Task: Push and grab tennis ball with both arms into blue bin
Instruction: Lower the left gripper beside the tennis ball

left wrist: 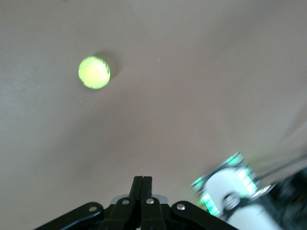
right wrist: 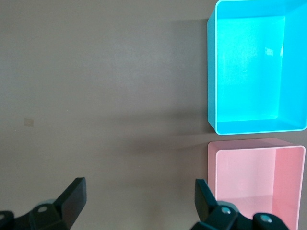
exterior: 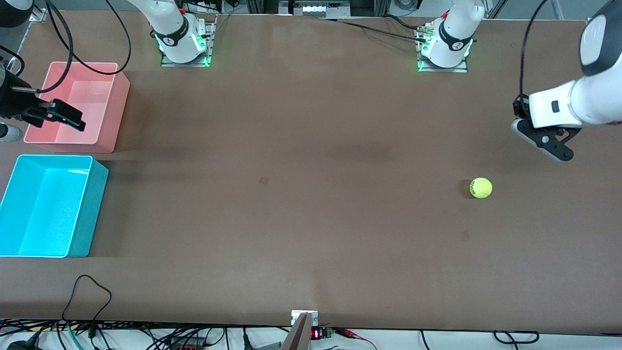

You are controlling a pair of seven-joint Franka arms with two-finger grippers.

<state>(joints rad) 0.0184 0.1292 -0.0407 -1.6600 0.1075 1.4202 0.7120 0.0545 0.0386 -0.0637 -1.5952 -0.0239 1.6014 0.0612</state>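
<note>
- The tennis ball [exterior: 480, 188] sits alone on the brown table [exterior: 301, 194], toward the left arm's end, well apart from both bins.
- The left gripper [exterior: 551, 146] hangs in the air over bare table near the ball, not touching it; the left wrist view shows its fingers [left wrist: 142, 191] pressed together, so it is closed and holds nothing.
- The right gripper [exterior: 63, 116] hovers over the pink bin [exterior: 114, 121] at the right arm's end, its 2 fingers spread wide and empty; that arm looks to be waiting.
- My read is that the push has not begun: the ball is nowhere near the blue bin [exterior: 90, 209], which lies at the table's other end.
- To do this step well, I'd bring the closed left gripper down low, on the side of the ball away from the bins, and meet it square through its middle. A glancing touch would probably send it rolling off toward the table edge.
- A slow, steady shove seems wiser than a flick, since a ball rolls freely and could run past the right arm's reach.
- The blue bin is empty; the right wrist view shows its bare floor [right wrist: 249, 67].
- The pink bin, just beside it and farther from the front camera, is empty too, and it is the wrong target.
</note>
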